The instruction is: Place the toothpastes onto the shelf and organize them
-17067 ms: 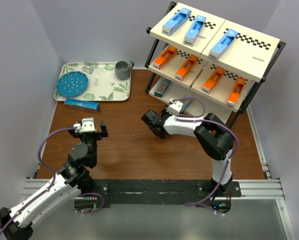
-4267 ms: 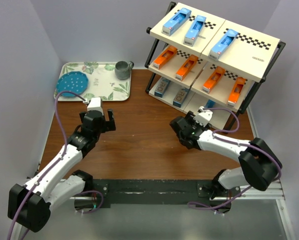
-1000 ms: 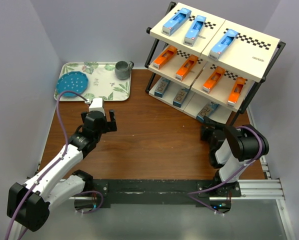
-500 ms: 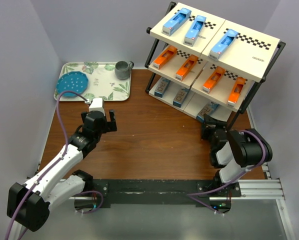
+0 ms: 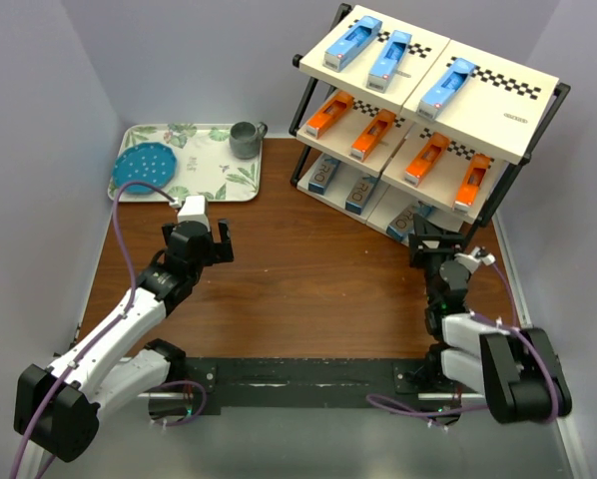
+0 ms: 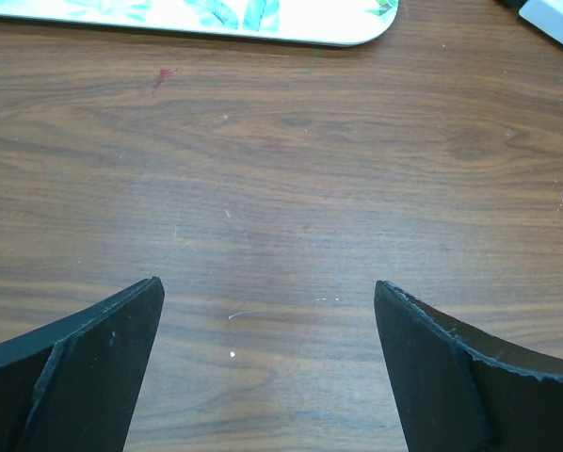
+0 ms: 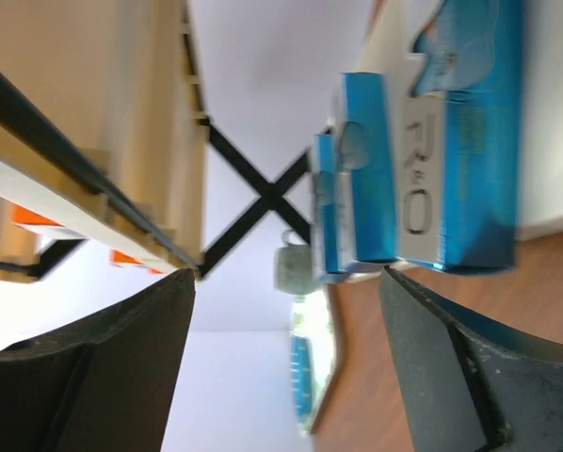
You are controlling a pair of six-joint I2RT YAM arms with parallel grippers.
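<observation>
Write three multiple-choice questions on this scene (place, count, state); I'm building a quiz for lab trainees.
1. How many orange boxes lie on the shelf? A two; B four; C six.
2. Where is the mug? A on the tray; B on the shelf; C in a gripper.
3. The left gripper is: A open, empty; B shut on a box; C shut on the mug.
Answers: B, four sit on its middle level; A, it stands at the tray's corner; A, it is spread wide over bare table.

Brown wooden table (image 5: 308,279) with leaf-patterned tray (image 5: 211,166) far left, three-tier shelf (image 5: 478,115) far right
</observation>
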